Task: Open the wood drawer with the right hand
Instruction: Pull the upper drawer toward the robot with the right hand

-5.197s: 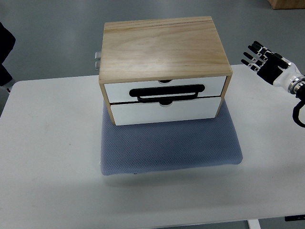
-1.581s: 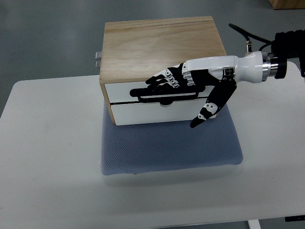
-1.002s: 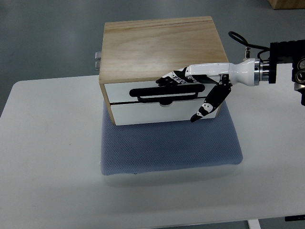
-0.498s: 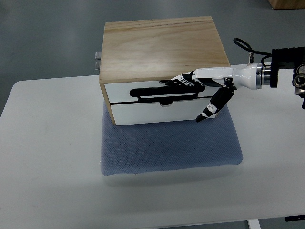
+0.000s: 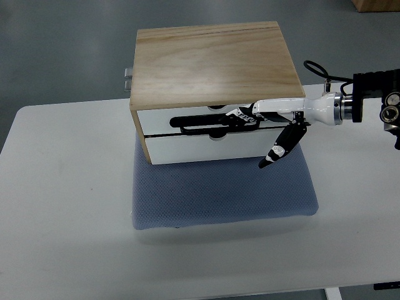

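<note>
Item 1, right hand (image 5: 262,115): your arm comes in from the right edge and lies flat across the front of the box. The black fingers (image 5: 240,115) are curled onto the handle but not clamped on it; the thumb (image 5: 278,149) hangs down, apart from them, its tip over the mat.

Item 2, box (image 5: 212,69): wood top, 2 white drawer fronts. It sits directly behind and above your hand, and its right front corner is just above your wrist.

Item 3, top drawer (image 5: 187,117): its white front runs left from your fingers. It has not come out of the box at all.

Item 4, handle (image 5: 200,123): a black loop on the drawer fronts; its right end is under your fingers and the rest runs off to their left.

Item 5, lower drawer (image 5: 200,147): just below your fingers, to the left of the thumb.

Item 6, mat (image 5: 222,187): a grey-blue pad under the box, spread below your hand on the near side.

Item 7, table (image 5: 62,206): white, under the mat, reaching well to the left of your hand and below it.
</note>
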